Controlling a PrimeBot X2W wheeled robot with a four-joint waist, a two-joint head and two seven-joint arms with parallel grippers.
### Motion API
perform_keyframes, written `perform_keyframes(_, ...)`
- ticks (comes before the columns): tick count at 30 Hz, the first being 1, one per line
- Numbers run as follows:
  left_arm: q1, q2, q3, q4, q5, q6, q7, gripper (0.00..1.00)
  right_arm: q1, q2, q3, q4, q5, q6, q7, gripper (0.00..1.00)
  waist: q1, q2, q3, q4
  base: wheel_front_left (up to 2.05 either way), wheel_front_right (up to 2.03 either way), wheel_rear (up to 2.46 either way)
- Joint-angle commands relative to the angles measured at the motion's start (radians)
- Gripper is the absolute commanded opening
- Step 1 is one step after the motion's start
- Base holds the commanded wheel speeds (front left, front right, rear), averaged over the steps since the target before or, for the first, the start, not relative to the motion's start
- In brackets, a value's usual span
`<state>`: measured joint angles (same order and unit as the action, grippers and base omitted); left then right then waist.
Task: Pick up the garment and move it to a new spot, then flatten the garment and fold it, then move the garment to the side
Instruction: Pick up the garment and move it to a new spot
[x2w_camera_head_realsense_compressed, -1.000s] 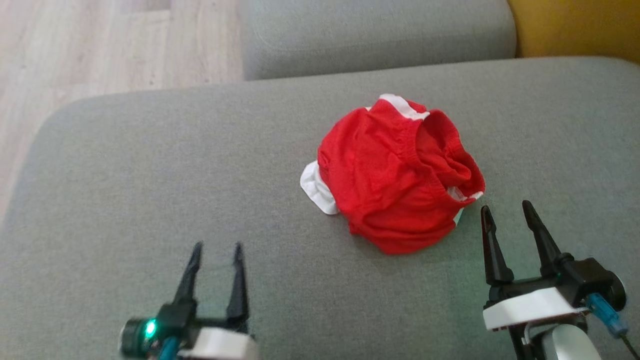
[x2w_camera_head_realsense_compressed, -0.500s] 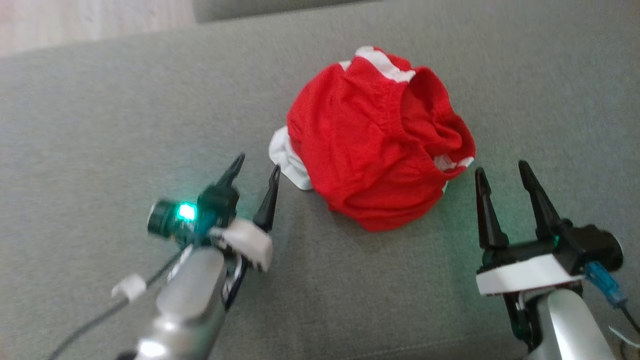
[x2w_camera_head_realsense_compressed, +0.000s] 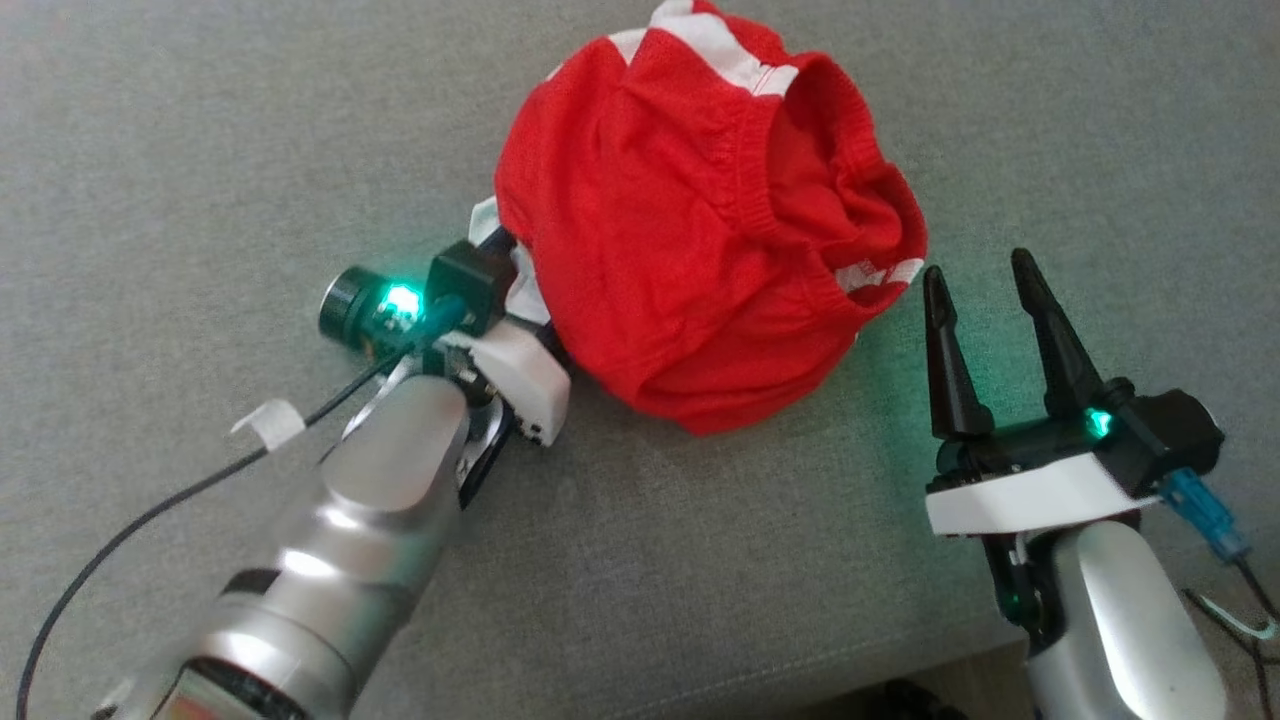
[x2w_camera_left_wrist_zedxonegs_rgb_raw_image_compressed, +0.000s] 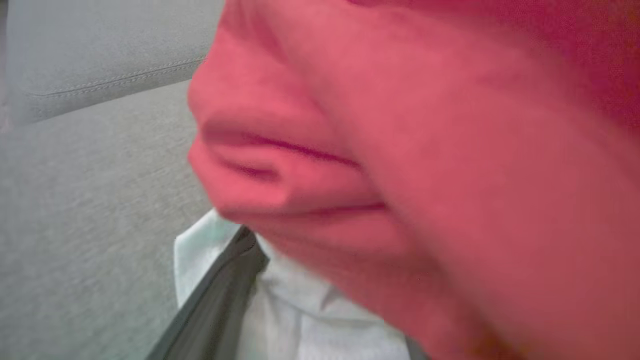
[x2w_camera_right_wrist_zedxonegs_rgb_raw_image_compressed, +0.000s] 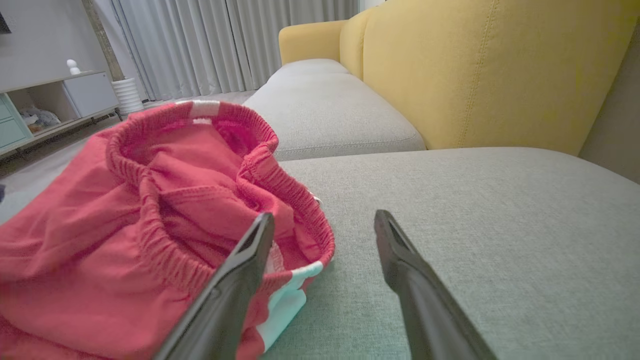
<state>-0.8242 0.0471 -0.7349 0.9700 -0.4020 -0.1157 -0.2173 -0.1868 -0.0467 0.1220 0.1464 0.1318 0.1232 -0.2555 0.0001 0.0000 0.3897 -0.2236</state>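
The garment (x2w_camera_head_realsense_compressed: 680, 230) is a crumpled red piece with white trim and an elastic waistband, lying on the grey sofa cushion (x2w_camera_head_realsense_compressed: 200, 150). My left gripper (x2w_camera_head_realsense_compressed: 505, 262) is pushed in at its left edge, fingertips hidden under the cloth. In the left wrist view one dark finger (x2w_camera_left_wrist_zedxonegs_rgb_raw_image_compressed: 220, 295) lies on the white trim (x2w_camera_left_wrist_zedxonegs_rgb_raw_image_compressed: 300, 320), and red cloth (x2w_camera_left_wrist_zedxonegs_rgb_raw_image_compressed: 450, 175) covers the other finger. My right gripper (x2w_camera_head_realsense_compressed: 978, 265) stands open just right of the garment's lower right edge. In the right wrist view its left finger (x2w_camera_right_wrist_zedxonegs_rgb_raw_image_compressed: 235, 280) overlaps the waistband (x2w_camera_right_wrist_zedxonegs_rgb_raw_image_compressed: 150, 235); nothing lies between its fingers.
A yellow sofa back (x2w_camera_right_wrist_zedxonegs_rgb_raw_image_compressed: 475, 65) rises behind the cushion, with a second grey seat cushion (x2w_camera_right_wrist_zedxonegs_rgb_raw_image_compressed: 325, 110) beyond. The cushion's front edge (x2w_camera_head_realsense_compressed: 800, 680) runs near my right arm. A black cable (x2w_camera_head_realsense_compressed: 150, 520) trails from my left arm. A cabinet (x2w_camera_right_wrist_zedxonegs_rgb_raw_image_compressed: 45, 110) stands far off.
The head camera has tipped down and closer. My left gripper has travelled forward and right, from open cushion into the garment's left edge. The right gripper stays open beside the garment.
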Motion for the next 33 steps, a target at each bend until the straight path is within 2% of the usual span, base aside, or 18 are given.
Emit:
perform_keyframes(1, -0.022, 0.003, -0.017, -0.014, -0.016, -0.007, -0.004, 1.00, -0.022, -0.004, 0.027, -0.031, 0.002, 0.008, -0.006, 1.00, -0.0001, 0.0000, 0.017, -0.010, 0.00, 0.00, 0.00)
perform_keyframes(2, -0.031, 0.003, -0.041, -0.015, -0.025, -0.008, -0.005, 1.00, -0.026, -0.004, 0.030, -0.030, 0.002, 0.008, -0.006, 1.00, -0.0001, 0.0000, 0.021, -0.011, 0.00, 0.00, 0.00)
perform_keyframes(3, -0.037, 0.003, -0.066, -0.013, -0.035, -0.009, 0.000, 0.69, -0.029, -0.004, 0.033, -0.029, 0.003, 0.008, -0.006, 1.00, -0.0001, 0.0000, 0.023, -0.011, 0.00, 0.00, 0.00)
perform_keyframes(4, -0.042, 0.003, -0.089, -0.010, -0.046, -0.010, 0.006, 0.00, -0.032, -0.004, 0.036, -0.028, 0.003, 0.008, -0.006, 1.00, -0.0001, 0.0000, 0.024, -0.012, 0.00, 0.00, 0.00)
perform_keyframes(7, -0.067, 0.003, -0.136, -0.014, -0.059, -0.009, -0.015, 0.00, -0.039, -0.004, 0.037, -0.027, 0.003, 0.008, -0.006, 1.00, -0.0001, 0.0000, 0.018, -0.009, 0.00, 0.00, 0.00)
perform_keyframes(11, -0.112, 0.003, -0.154, -0.055, -0.040, 0.043, -0.042, 0.00, -0.028, -0.004, 0.024, -0.023, -0.003, 0.008, -0.006, 1.00, -0.0001, 0.0000, -0.014, 0.007, 0.00, 0.00, 0.00)
perform_keyframes(15, -0.146, 0.003, -0.108, -0.205, -0.003, 0.088, -0.044, 0.00, -0.011, -0.004, 0.018, -0.019, -0.004, 0.008, -0.006, 1.00, -0.0001, 0.0000, -0.062, 0.026, 0.00, 0.00, 0.00)
perform_keyframes(20, -0.175, 0.020, -0.024, -0.358, 0.066, 0.108, -0.044, 0.00, 0.009, -0.004, 0.025, -0.014, 0.002, 0.008, -0.006, 1.00, -0.0001, 0.0000, -0.126, 0.038, 0.00, 0.00, 0.00)
perform_keyframes(28, -0.266, 0.136, 0.093, -0.498, 0.150, 0.114, -0.044, 0.00, 0.043, -0.004, 0.011, -0.017, -0.003, 0.008, -0.006, 1.00, -0.0001, 0.0000, -0.177, 0.064, 0.00, 0.00, 0.00)
perform_keyframes(33, -0.295, 0.243, 0.171, -0.520, 0.142, 0.104, -0.044, 0.00, 0.070, -0.004, 0.000, -0.018, -0.010, 0.008, -0.006, 1.00, -0.0001, 0.0000, -0.204, 0.106, 0.00, 0.00, 0.00)
